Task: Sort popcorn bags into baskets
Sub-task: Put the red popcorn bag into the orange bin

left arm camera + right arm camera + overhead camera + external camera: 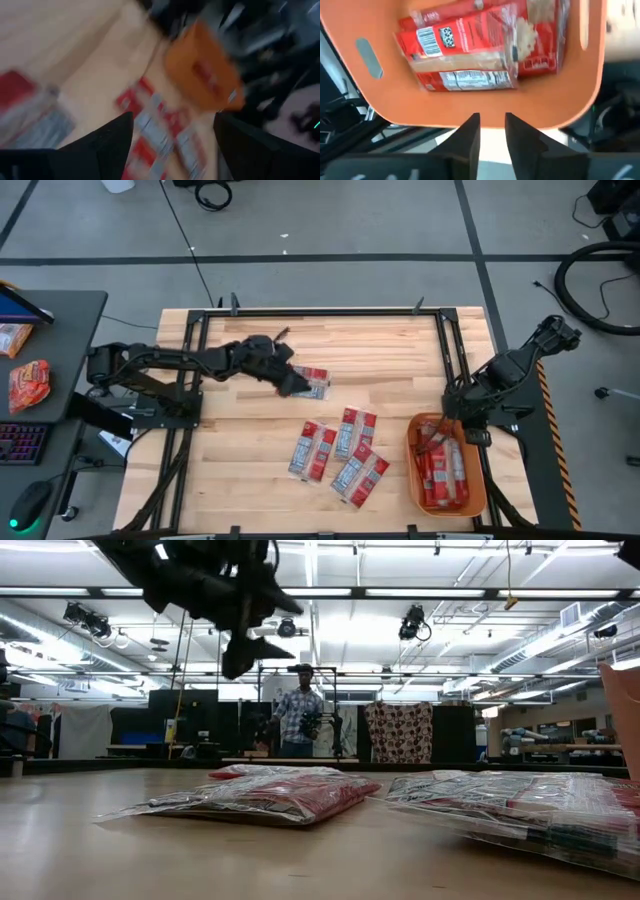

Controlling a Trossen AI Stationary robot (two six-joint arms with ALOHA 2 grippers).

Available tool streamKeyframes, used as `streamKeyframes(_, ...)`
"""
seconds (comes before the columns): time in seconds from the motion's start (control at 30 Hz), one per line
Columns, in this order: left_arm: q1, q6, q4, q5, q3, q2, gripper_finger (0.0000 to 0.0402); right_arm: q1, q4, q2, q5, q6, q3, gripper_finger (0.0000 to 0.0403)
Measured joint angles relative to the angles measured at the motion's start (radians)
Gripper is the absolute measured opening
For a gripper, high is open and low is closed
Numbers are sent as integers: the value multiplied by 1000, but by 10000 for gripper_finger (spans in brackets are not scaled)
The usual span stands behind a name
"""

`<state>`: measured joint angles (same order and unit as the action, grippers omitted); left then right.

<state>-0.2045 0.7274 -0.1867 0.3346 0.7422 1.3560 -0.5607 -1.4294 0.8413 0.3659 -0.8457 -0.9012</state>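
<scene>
Three flat red popcorn bags (pixel 340 452) lie on the wooden table near its middle front, and a fourth (pixel 314 381) lies farther back. The orange basket (pixel 478 480) stands at the front right with several red packets (pixel 470 45) inside. My left gripper (pixel 288 380) is open and empty, right beside the fourth bag in the high view. The low view shows the left gripper (pixel 255 652) well above the table. My right gripper (pixel 452 423) hovers over the basket's far rim (pixel 485 122), its fingers a narrow gap apart and empty.
Black frame rails (pixel 452 360) run along the table's left, right and far sides. A side table at the left holds a crinkled orange-red snack bag (pixel 28 385) and a keyboard. A person (pixel 298 720) stands in the room beyond the table.
</scene>
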Motion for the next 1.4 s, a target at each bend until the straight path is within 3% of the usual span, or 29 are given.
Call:
streamKeyframes(0.13,23,-81,147,-123,0,1,281,25,45,0,12,-68,0,113)
streamKeyframes(0.27,15,-129,210,-197,0,1,281,40,253,0,-43,-89,0,112)
streamKeyframes(0.5,-64,-60,407,-168,0,16,279,73,636,18,-238,-17,0,97)
streamKeyframes(0.67,-152,-64,509,-122,-1,39,263,148,779,83,-369,71,0,94)
streamKeyframes(0.87,-161,-155,491,-181,15,51,242,256,848,214,-369,116,0,94)
streamKeyframes(1.03,-157,-282,608,-215,140,160,229,310,936,298,-356,140,0,94)
streamKeyframes(1.2,-167,-456,723,-268,266,301,222,361,1028,355,-262,165,0,94)
streamKeyframes(1.4,-244,-590,841,-195,384,406,222,383,1059,386,-250,162,0,94)
